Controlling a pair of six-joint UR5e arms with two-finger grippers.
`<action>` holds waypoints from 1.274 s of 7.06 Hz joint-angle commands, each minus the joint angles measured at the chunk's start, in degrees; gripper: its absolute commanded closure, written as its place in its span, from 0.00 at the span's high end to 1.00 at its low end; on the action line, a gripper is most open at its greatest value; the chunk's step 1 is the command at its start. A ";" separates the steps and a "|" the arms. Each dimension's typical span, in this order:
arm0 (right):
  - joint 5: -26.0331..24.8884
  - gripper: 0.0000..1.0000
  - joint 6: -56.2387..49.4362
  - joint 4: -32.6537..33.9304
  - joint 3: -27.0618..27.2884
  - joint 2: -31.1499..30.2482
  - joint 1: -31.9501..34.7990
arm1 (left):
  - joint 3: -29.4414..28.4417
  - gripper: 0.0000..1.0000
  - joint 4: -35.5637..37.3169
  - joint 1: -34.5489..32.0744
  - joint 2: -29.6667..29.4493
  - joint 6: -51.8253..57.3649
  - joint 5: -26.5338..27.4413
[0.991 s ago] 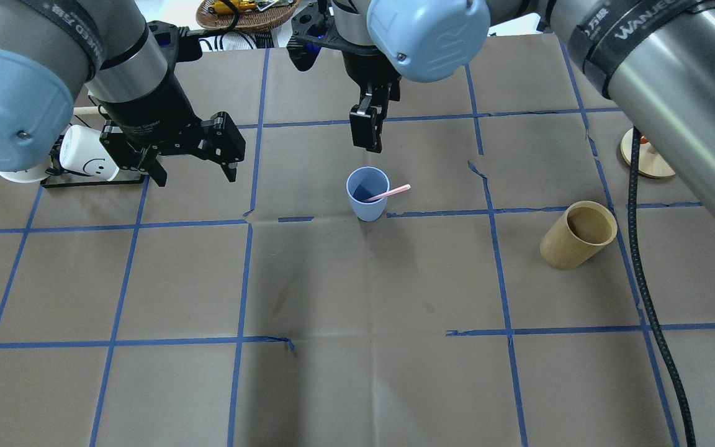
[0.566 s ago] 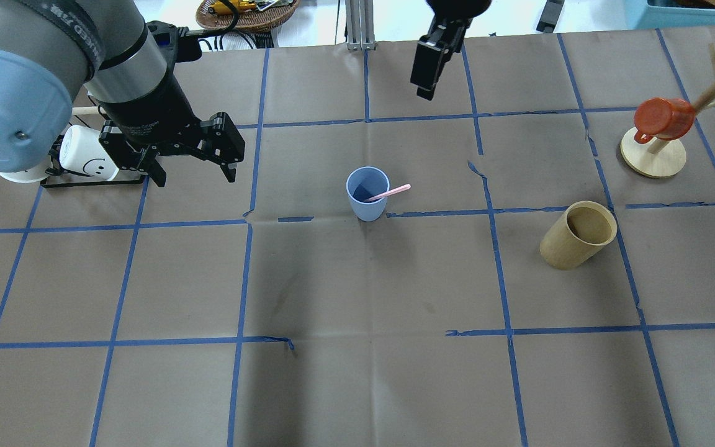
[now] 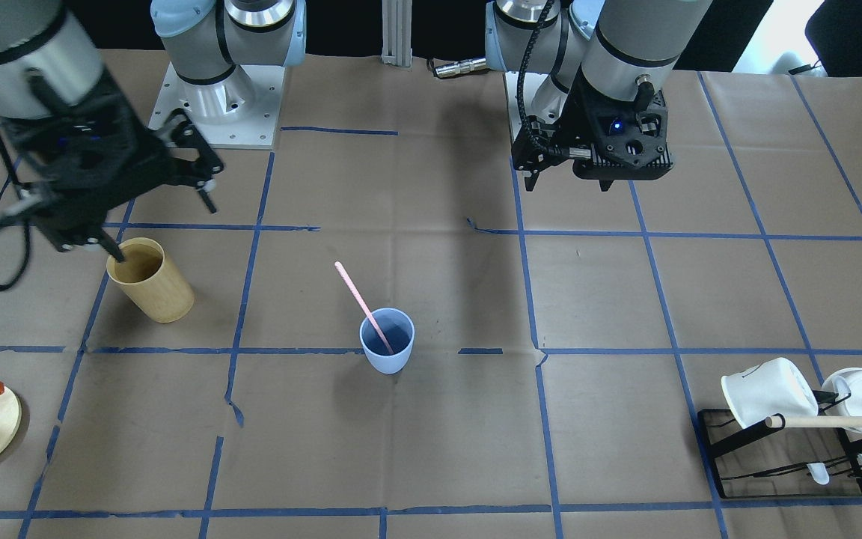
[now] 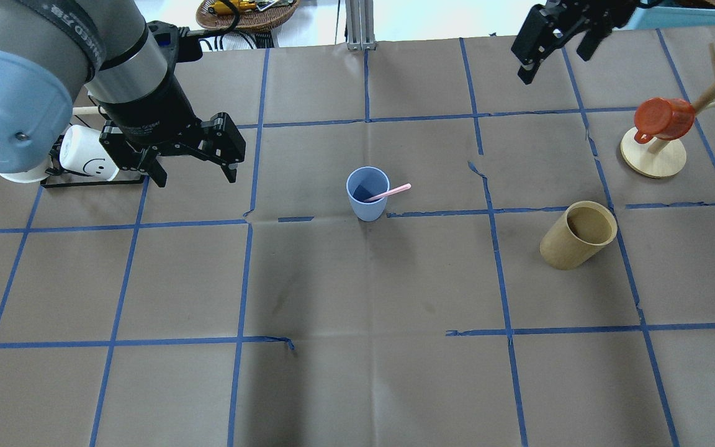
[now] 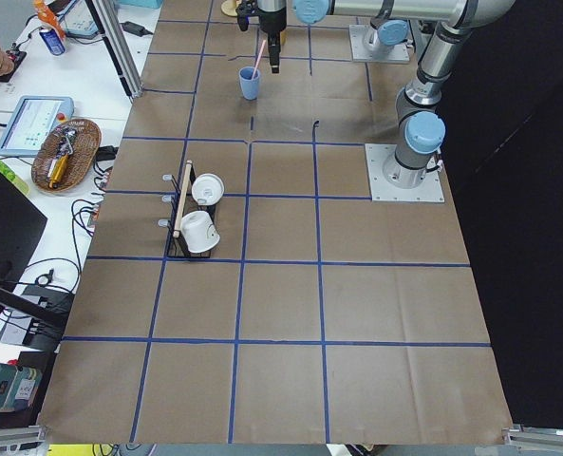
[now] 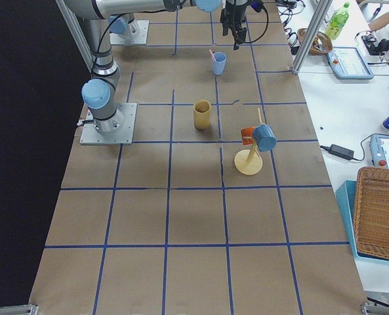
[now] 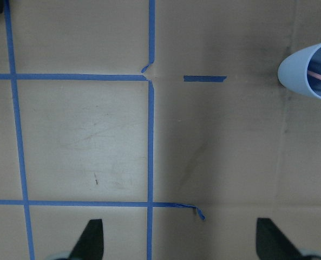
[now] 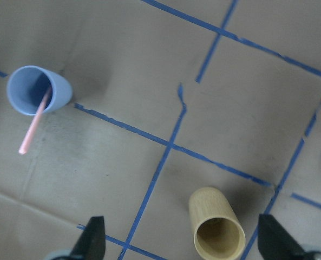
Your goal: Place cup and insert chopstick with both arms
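The pale blue cup [image 4: 367, 202] stands upright mid-table; it also shows in the front view [image 3: 387, 344] and both wrist views [image 7: 309, 73] [image 8: 38, 89]. The pink chopstick [image 4: 391, 192] leans inside it, sticking out over the rim [image 3: 360, 296] [image 8: 33, 127]. My left gripper [image 4: 197, 179] is open and empty, to the left of the cup and apart from it [image 3: 569, 180]. My right gripper [image 4: 553, 59] is open and empty, high at the far right, away from the cup [image 3: 161, 224].
A tan wooden holder [image 4: 578, 234] stands right of the cup [image 3: 150, 281]. A mug tree with a red cup [image 4: 658, 121] is at far right. A black rack with white mugs [image 4: 87, 154] and a wooden rod sits behind my left gripper.
My right gripper has pulled away from just behind the cup, up and toward the far right. Left gripper, cup and chopstick have not moved.
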State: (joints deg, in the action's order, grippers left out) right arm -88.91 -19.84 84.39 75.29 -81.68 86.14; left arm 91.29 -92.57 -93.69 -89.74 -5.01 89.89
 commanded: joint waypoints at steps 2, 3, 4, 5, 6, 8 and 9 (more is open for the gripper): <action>-1.81 1.00 22.91 5.86 13.18 -10.93 -1.33 | 0.03 1.00 -0.06 0.00 0.00 0.00 -0.06; -1.70 1.00 23.61 5.26 13.39 -11.31 0.33 | 0.03 1.00 -0.06 0.08 0.00 0.09 -0.06; -1.70 1.00 23.62 5.69 13.57 -11.40 1.56 | 0.03 1.00 -0.06 0.00 0.00 0.09 -0.06; -1.44 1.00 23.88 5.87 13.48 -11.31 4.10 | 0.03 1.00 -0.06 0.00 0.00 0.09 -0.06; -1.44 1.00 24.40 6.22 13.22 -10.44 7.43 | 0.03 1.00 -0.06 0.00 0.00 0.09 0.03; -1.35 1.00 24.32 6.05 13.13 -8.86 7.64 | 0.03 1.00 -0.06 0.00 0.00 0.09 0.03; -1.35 1.00 23.97 5.96 13.13 -8.68 7.64 | 0.03 1.00 -0.06 0.00 0.00 0.09 0.03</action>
State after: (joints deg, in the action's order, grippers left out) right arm -90.28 4.45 90.46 88.46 -90.88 93.64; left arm 91.32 -92.64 -93.69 -89.74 -4.92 89.91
